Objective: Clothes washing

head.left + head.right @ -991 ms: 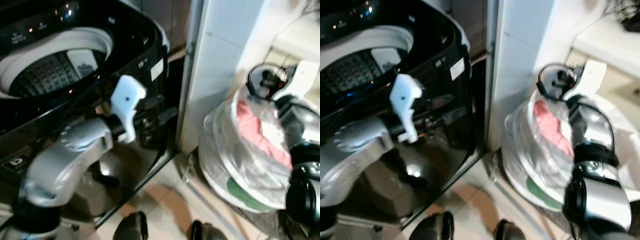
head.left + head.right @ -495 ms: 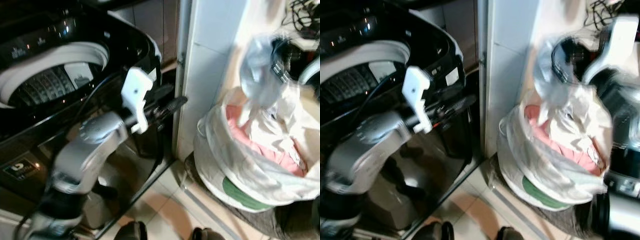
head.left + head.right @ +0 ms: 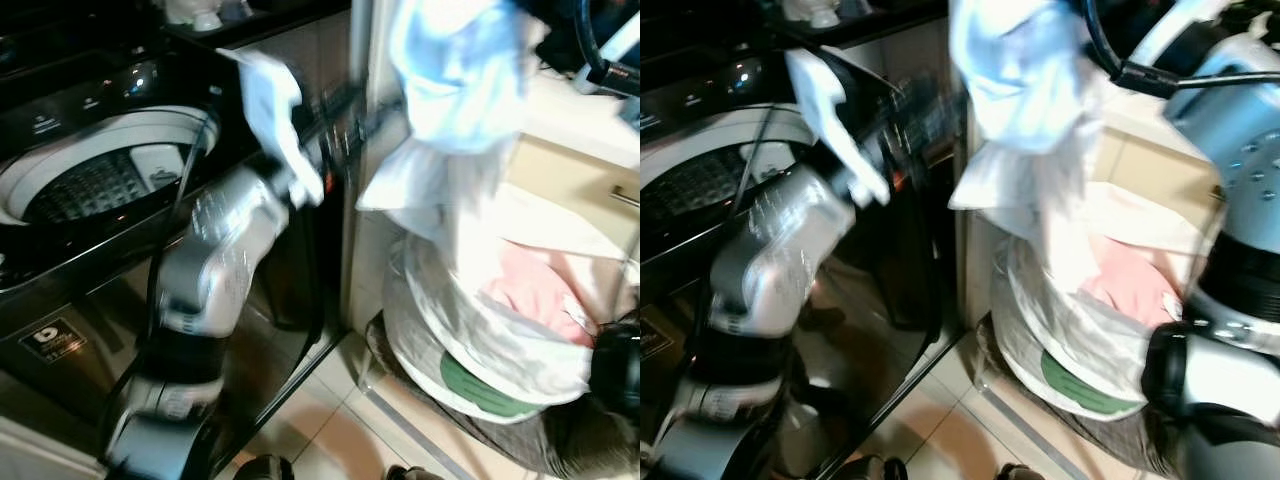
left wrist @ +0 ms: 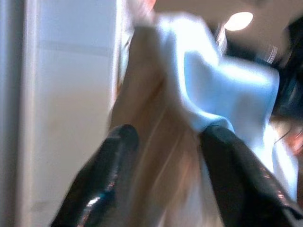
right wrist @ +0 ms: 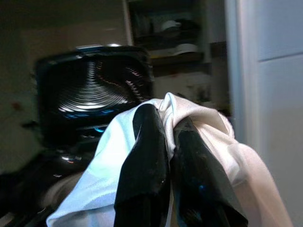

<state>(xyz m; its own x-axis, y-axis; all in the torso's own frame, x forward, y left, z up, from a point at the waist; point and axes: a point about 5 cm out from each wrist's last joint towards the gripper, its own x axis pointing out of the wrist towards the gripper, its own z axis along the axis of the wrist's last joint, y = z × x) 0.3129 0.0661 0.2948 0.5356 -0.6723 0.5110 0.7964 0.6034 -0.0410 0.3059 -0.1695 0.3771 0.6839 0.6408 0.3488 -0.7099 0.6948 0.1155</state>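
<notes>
A white and pale blue garment [image 3: 450,90] hangs high above the laundry bag [image 3: 480,340], which is white with pink clothes [image 3: 530,290] inside. My right gripper [image 5: 165,116] is shut on the garment's [image 5: 118,161] bunched top. My right arm [image 3: 1240,150] rises at the right edge. The left arm is raised and blurred, and its left gripper [image 3: 352,108] reaches toward the hanging cloth. In the left wrist view the left gripper [image 4: 168,135] stands open, with the garment [image 4: 227,94] just beyond its fingertips. The top-loading washing machine [image 3: 100,180] stands at the left with its drum open.
A white wall panel [image 3: 370,250] separates the machine from the bag. A beige counter or cabinet [image 3: 580,150] with black cables lies behind the bag. Tiled floor [image 3: 330,440] shows below, and my feet are at the bottom edge.
The right gripper has lifted the white garment out of the bag to well above it. The left arm has swung up and right toward the cloth. The camera has tilted upward.
</notes>
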